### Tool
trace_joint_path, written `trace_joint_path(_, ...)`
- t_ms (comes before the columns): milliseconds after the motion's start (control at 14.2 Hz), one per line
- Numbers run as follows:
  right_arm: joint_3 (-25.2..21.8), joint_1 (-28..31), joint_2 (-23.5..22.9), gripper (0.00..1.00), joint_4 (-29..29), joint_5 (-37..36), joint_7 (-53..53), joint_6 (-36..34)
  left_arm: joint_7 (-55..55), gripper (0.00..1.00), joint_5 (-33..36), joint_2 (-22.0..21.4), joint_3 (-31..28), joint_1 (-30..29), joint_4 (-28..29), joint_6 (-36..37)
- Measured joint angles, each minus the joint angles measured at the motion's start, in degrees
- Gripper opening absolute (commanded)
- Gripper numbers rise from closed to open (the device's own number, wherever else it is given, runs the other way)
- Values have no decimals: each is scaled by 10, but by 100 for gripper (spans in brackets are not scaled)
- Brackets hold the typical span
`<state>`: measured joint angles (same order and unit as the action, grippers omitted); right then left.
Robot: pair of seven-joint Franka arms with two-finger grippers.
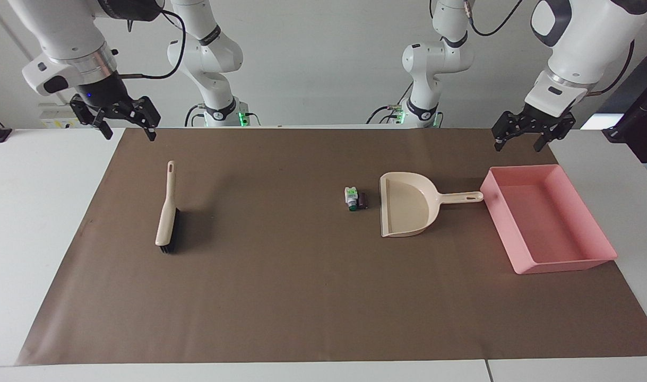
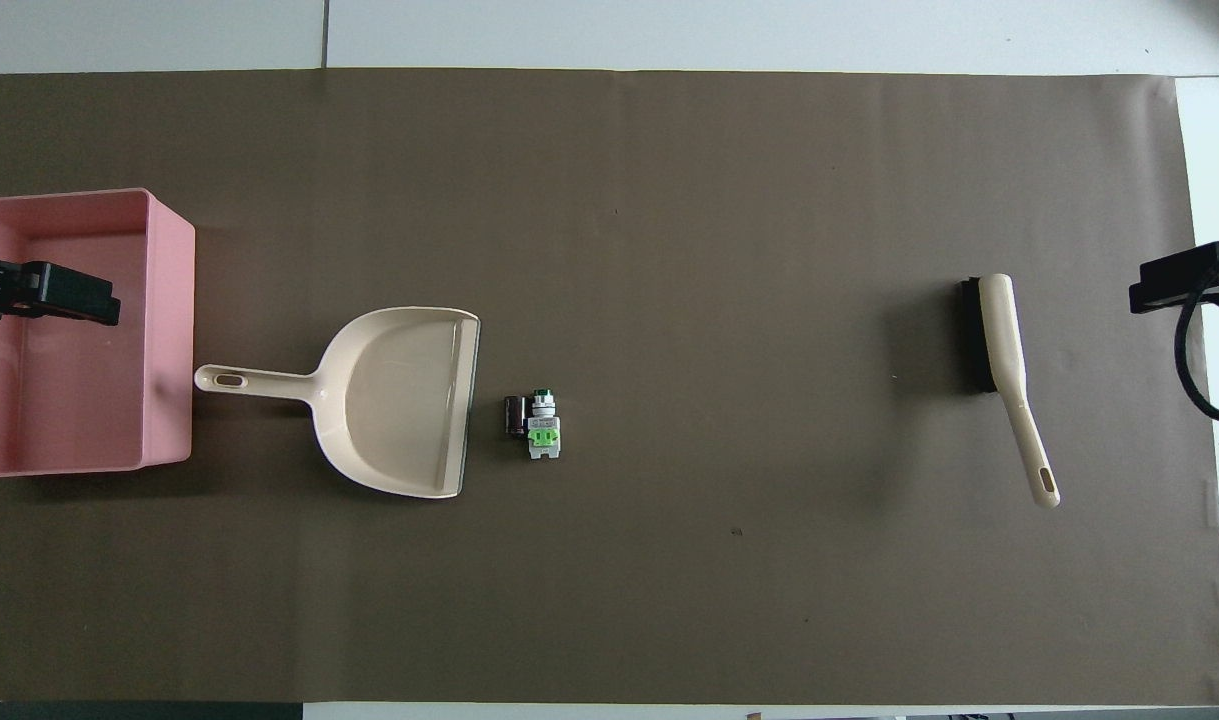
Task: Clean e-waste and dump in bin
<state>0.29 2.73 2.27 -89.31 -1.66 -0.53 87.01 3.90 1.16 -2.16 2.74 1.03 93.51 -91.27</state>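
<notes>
The e-waste lies on the brown mat: a white-and-green cylindrical component (image 1: pixel 351 198) (image 2: pixel 543 428) touching a small dark block (image 1: pixel 362 200) (image 2: pixel 514 416). Both sit just in front of the mouth of the beige dustpan (image 1: pixel 405 204) (image 2: pixel 399 400). The pink bin (image 1: pixel 501 223) (image 2: pixel 169 340) stands at the left arm's end, by the dustpan's handle tip. My left gripper (image 1: pixel 518 146) (image 2: pixel 69 300) hangs open and empty in the air over the bin. My right gripper (image 1: pixel 129 135) (image 2: pixel 1169 290) hangs open and empty over the mat's edge at the right arm's end.
A beige hand brush (image 1: pixel 167 212) (image 2: pixel 1009 370) with black bristles lies on the mat (image 1: pixel 302 297) toward the right arm's end. White table shows around the mat.
</notes>
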Motion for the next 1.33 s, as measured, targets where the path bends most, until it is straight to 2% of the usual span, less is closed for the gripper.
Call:
trace_joint_path(491, 0, 1, 0, 100, 0, 0, 0, 0, 2, 98, 0, 0, 0, 0, 0, -1)
trace_joint_path(702, -2, 3, 0, 99, 0, 0, 0, 0, 46, 98, 0, 0, 0, 0, 0, -1)
trace_joint_path(982, -2, 5, 0, 99, -8, 0, 0, -1, 202, 98, 0, 0, 0, 0, 0, -2)
trace_joint_path(1123, -3, 5, 5, 99, -30, 0, 0, 7, 306, 98, 0, 0, 1, 1, 3, -2)
trace_joint_path(1333, -5, 11, 34, 99, -133, 0, 4, 90, 455, 98, 0, -6, 2, 2, 27, -26)
